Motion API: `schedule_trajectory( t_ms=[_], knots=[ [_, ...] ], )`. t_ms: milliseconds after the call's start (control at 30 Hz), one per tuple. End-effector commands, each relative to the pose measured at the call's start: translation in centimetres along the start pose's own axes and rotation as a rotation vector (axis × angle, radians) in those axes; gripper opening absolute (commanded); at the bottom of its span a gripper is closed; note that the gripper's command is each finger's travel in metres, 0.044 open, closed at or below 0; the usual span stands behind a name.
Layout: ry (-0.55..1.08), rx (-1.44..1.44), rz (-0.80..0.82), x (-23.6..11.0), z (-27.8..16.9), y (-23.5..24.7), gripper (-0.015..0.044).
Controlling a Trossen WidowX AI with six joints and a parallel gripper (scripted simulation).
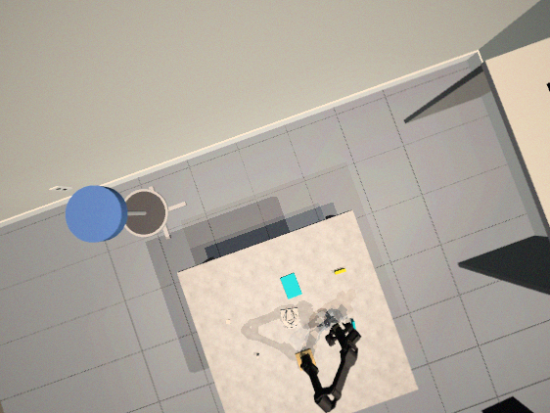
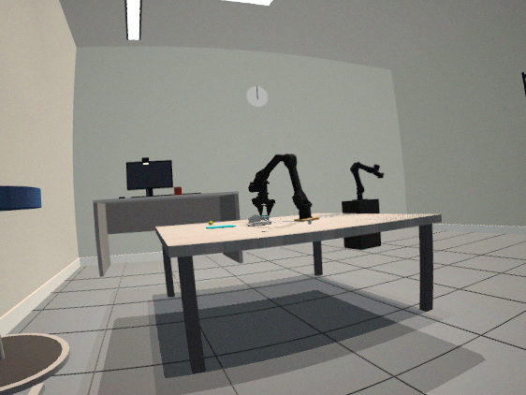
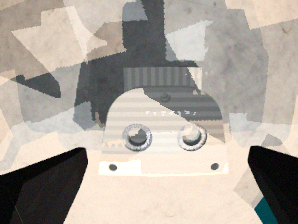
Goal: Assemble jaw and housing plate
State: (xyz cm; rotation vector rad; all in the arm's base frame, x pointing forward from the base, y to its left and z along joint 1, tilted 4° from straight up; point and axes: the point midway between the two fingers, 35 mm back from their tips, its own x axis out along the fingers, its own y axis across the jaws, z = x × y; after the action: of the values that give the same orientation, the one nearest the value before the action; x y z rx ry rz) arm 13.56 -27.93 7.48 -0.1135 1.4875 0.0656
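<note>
The pale housing plate (image 3: 162, 162) lies flat on the table in the wrist view, with two round ringed holes, two small dark holes and a ribbed edge; shadow crosses it. My gripper (image 3: 169, 156) (image 2: 265, 214) is open and empty above the plate, one finger to each side. The pale gripper base with its two curved jaws (image 1: 290, 318) stands apart from the plate, left of my hand in the top view. It is too small there to tell whether both jaws sit on their pins or whether the teeth mesh.
A cyan rectangle (image 1: 291, 286) (image 2: 221, 226) lies beyond the base. A small yellow block (image 1: 340, 271) lies at the back right. A teal object (image 1: 353, 324) (image 3: 265, 211) is close beside my hand. A small dark piece (image 1: 256, 353) lies on the table (image 1: 387, 367).
</note>
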Motion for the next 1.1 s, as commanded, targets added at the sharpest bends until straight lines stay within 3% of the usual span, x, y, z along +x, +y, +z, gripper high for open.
schedule_trajectory(
  t_ms=[0,433,1067],
  knots=[
    [-0.001,0.003,0.007,0.7,0.0,0.1,0.0440],
    [-0.001,0.003,0.007,2.7,0.0,0.2,0.0440],
    [-0.001,0.003,0.007,2.7,0.0,0.2,0.0440]
  ],
)
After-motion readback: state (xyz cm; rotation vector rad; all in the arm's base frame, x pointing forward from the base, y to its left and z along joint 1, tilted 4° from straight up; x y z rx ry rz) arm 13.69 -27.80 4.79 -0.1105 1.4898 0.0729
